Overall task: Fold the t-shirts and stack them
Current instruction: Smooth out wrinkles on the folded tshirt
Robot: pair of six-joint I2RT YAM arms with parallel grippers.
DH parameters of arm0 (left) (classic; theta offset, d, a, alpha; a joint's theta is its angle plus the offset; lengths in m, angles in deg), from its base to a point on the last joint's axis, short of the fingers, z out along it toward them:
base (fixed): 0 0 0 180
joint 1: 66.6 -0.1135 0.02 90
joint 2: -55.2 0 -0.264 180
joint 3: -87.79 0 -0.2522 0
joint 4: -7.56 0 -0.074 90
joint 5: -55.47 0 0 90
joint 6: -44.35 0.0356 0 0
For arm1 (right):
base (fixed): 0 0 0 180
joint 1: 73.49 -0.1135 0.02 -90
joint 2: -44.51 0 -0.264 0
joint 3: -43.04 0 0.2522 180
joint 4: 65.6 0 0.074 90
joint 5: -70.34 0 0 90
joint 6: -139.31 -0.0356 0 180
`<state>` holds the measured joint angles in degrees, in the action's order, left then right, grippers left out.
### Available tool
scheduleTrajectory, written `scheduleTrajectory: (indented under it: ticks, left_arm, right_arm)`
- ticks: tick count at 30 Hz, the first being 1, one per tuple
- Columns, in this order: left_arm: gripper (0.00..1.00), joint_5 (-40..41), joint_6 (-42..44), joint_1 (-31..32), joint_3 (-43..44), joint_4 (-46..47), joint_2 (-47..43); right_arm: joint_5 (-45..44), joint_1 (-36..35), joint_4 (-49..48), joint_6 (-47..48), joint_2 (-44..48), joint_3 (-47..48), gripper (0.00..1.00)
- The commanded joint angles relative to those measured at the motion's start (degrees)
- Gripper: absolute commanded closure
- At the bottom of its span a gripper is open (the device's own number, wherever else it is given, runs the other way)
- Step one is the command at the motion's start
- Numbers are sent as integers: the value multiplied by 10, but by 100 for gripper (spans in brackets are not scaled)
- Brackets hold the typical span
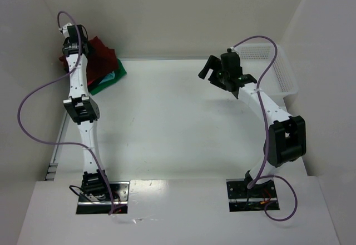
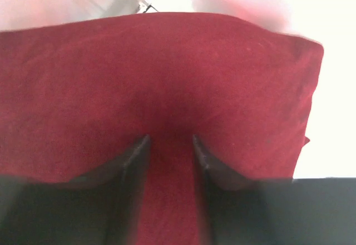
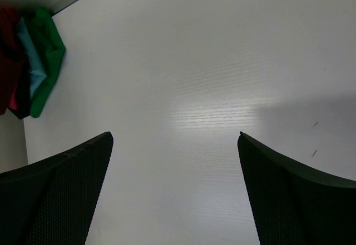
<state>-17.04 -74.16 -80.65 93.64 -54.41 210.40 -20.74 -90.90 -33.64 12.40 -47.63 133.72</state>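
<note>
**Containers.** One white mesh basket (image 1: 285, 73) stands at the far right corner of the table (image 1: 178, 128). Its rim and lattice wall show, while its near left end is hidden behind the right arm. No cloth is seen inside it.

**T-shirts.** One stack lies in the far left corner against the walls, well apart from the basket. Five colours can be counted in it:
- The dark red t-shirt (image 2: 167, 73) is on top.
- The green t-shirt (image 3: 49, 50) is at the bottom, its edge jutting out toward the table's middle.
- The light blue t-shirt (image 3: 33, 70) is between them.
- The pink t-shirt (image 3: 12, 99) shows only as a sliver.
- A black edge (image 3: 21, 109) is too small to tell apart clearly.

**Grippers.** There are two, one on each arm.
- The left gripper (image 2: 169, 140) is above the stack. Its two fingers (image 2: 130, 164) are apart over the dark red cloth, which fills the gap between them and is not pinched. Whether the cloth is touched cannot be told.
- The right gripper (image 3: 176, 136) hangs above bare table on the right. Its jaws are spread wide with nothing between them.
</note>
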Motion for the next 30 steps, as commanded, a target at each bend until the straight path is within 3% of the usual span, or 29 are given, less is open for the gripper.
scheduleTrajectory:
  ticks: [1,5,7,11,15,20,24,29,30]
  left_arm:
    - [30,1,7,-1,5,-2,0]
    - [4,-44,14,-1,25,10,-46]
    - [0,-44,32,8,25,16,-82]
    - [0,-9,71,49,18,22,-148]
    - [0,4,87,87,-35,-7,-201]
    - [0,32,107,151,-121,-59,-271]
    - [0,39,90,209,-198,-105,-319]
    - [0,61,63,282,-370,-74,-423]
    - [0,61,58,290,-454,-57,-445]
  right_arm:
    - [-16,16,-4,-6,24,16,2]
    - [-16,50,4,5,41,30,0]
    - [-16,66,28,5,41,59,0]
    - [-107,71,61,25,41,94,0]
    - [-90,77,47,56,46,104,0]
    - [-154,77,99,68,28,132,0]
    - [-141,105,96,86,71,83,0]
    - [-53,158,69,100,138,15,0]
    - [-43,164,60,100,148,-7,0]
